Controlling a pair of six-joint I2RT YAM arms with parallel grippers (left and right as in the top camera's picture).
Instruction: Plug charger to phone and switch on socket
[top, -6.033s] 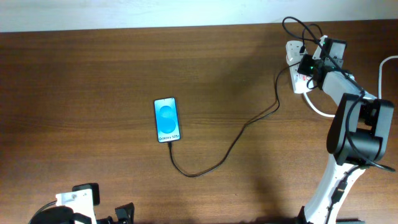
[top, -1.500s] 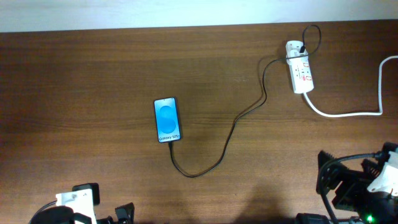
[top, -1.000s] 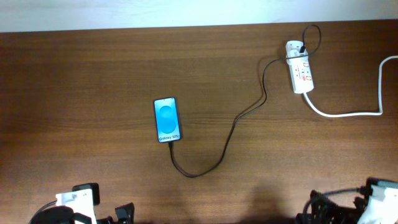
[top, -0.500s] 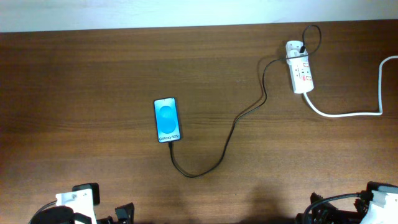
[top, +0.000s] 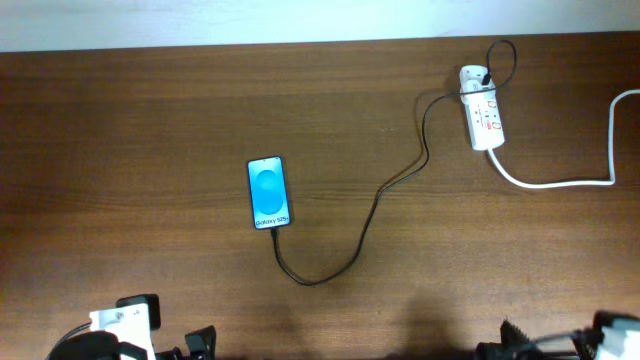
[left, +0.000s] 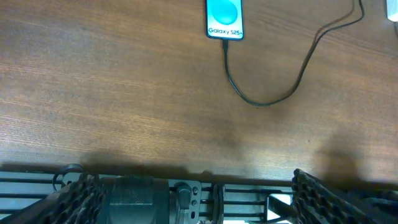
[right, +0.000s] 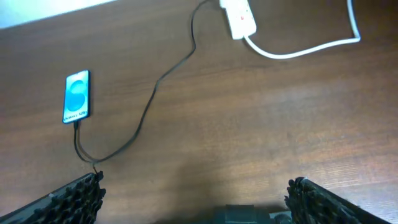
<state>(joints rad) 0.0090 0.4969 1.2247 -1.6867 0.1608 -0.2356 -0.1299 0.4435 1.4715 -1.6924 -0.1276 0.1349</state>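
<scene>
Our left gripper (left: 199, 196) and right gripper (right: 196, 199) hang spread wide, holding nothing, at the 6 o'clock edge of the tabletop (top: 150, 120). The phone (top: 269, 193) lies mid-table, the charger (top: 370, 215) in its 6 o'clock end, the socket (top: 481, 118) at 1 o'clock.

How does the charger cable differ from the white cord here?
The charger is thin and black; the cord thick and white. The charger loops from the far end of the socket to the bottom edge of the phone; the cord leaves the socket's near end and runs off frame right. Both lie on the table, joined to the socket.
</scene>
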